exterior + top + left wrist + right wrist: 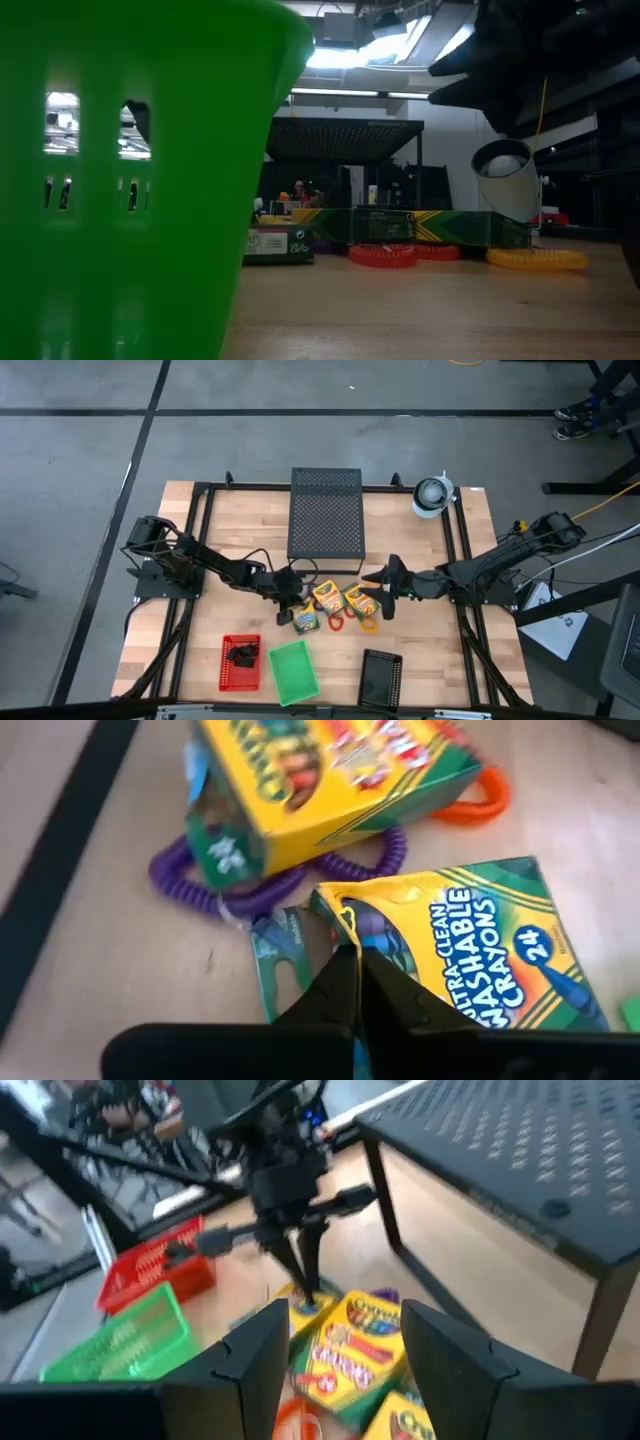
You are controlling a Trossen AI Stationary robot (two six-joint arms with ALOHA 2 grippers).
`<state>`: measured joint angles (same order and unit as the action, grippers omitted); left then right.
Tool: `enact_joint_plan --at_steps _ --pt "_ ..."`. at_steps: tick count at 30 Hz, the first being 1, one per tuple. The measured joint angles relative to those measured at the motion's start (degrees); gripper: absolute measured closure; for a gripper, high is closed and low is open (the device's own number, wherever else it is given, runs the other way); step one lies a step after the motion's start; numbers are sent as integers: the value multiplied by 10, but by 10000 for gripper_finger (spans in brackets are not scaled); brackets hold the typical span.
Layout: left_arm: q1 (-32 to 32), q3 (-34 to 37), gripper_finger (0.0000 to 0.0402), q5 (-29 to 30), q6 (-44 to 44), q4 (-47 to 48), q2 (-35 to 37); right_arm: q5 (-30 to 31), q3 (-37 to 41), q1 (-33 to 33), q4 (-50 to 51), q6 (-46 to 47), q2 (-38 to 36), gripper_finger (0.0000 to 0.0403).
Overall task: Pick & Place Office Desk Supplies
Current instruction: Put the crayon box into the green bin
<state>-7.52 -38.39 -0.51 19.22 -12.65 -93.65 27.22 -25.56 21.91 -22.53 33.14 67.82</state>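
wooden table (230, 530): left tool (355, 970) pinching crayon box (480, 945).

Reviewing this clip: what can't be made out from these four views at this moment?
- Low view: the green plastic basket fills the left half and hides the table behind it.
- High view: the black items in the red plastic basket are too small to identify.
- Left wrist view: the shut left pincer covers the torn flap of the yellow-and-green crayon box, so a grip is unclear.
- Right wrist view: the open right pincer cuts off the boxes below.
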Motion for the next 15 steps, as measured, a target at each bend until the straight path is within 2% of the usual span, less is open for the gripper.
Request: enact_joint_plan --at_steps 2,6,11,15 --pt "-3 -4 399 -1 -17 -4 11 -8 0 -14 -19 4 5 207" --pt "-10 -22 400 6 -73 -2 30 -84 -12 -45 -31 28 36 207" --pt "-24 -60 400 9 -141 10 44 -131 -54 -65 -30 40 116 207" --pt "-43 -95 400 49 -212 66 48 -168 -99 -72 -31 37 172 207"
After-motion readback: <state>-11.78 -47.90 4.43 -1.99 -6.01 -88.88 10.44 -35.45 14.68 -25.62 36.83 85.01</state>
